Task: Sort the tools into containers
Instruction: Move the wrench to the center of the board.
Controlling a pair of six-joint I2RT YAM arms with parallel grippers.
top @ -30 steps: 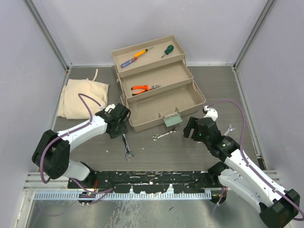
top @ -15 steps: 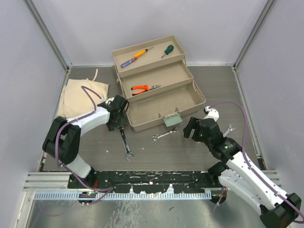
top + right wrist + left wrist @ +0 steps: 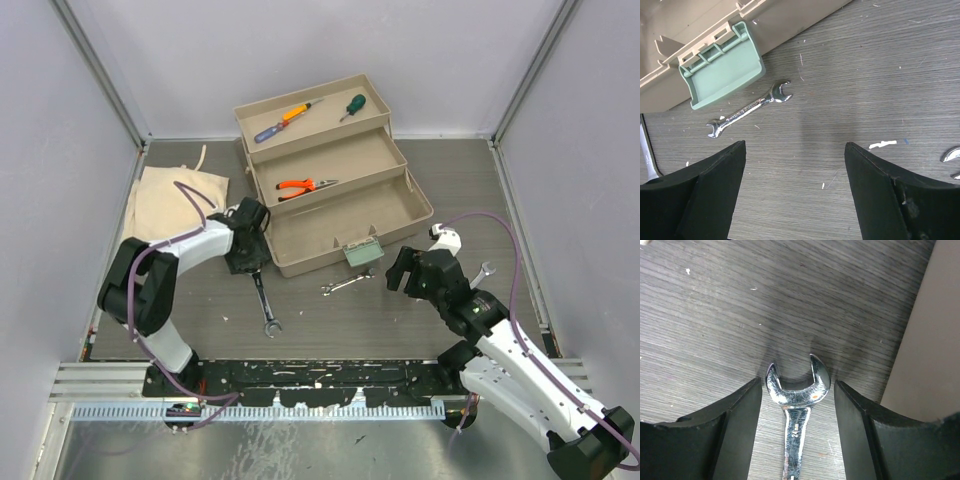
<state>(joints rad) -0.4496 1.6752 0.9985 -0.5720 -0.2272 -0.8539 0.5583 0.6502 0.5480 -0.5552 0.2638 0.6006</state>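
The brown toolbox [image 3: 395,222] stands open with stepped tan trays. The top tray holds a blue-red and orange screwdriver [image 3: 283,119] and a green-handled screwdriver [image 3: 351,105]. The middle tray holds orange pliers [image 3: 300,185]. A large silver wrench [image 3: 266,306] lies on the table. My left gripper [image 3: 248,260] is open, low over its upper end. In the left wrist view the wrench head [image 3: 797,387] lies between my fingers [image 3: 737,422], untouched. A small wrench [image 3: 346,285] lies by the green latch [image 3: 361,251]. My right gripper [image 3: 399,271] is open and empty, with the small wrench [image 3: 749,110] ahead to its left.
A third wrench [image 3: 485,271] lies right of my right arm, its tip at the right edge of the right wrist view [image 3: 951,154]. A cream cloth bag [image 3: 175,205] lies at the left. The toolbox wall [image 3: 925,340] is close on the right of my left gripper.
My left gripper has moved up along the large wrench towards the toolbox, and its arm has reached forward. The right arm has hardly moved.
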